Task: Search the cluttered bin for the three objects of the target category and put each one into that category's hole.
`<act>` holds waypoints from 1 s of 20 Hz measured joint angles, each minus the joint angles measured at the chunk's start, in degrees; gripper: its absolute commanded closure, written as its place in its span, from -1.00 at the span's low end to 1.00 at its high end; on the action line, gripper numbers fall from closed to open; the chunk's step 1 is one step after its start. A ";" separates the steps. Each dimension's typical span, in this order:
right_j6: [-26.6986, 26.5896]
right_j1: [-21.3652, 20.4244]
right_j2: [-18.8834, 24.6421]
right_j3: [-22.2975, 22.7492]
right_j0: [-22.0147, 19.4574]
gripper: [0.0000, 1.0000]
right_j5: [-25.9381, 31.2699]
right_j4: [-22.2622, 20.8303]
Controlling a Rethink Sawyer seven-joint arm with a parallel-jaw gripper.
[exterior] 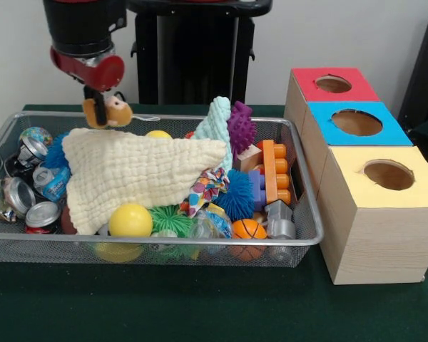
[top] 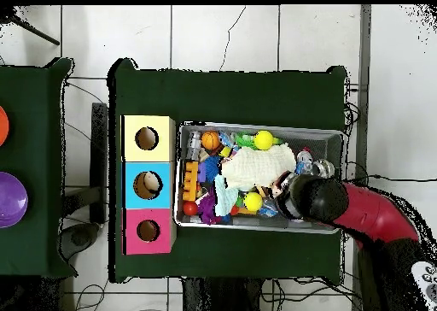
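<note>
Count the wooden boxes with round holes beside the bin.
3, in a row beside the bin: the red-topped box farthest from the front camera, the blue-topped box in the middle, the yellow-topped box nearest.

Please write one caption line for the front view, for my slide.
Robot gripper holds a small plush toy above the cluttered wire bin; three wooden boxes with holes stand beside it.
</note>
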 measured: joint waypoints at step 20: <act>0.00 -4.79 -6.90 14.85 16.65 1.00 -2.69 1.09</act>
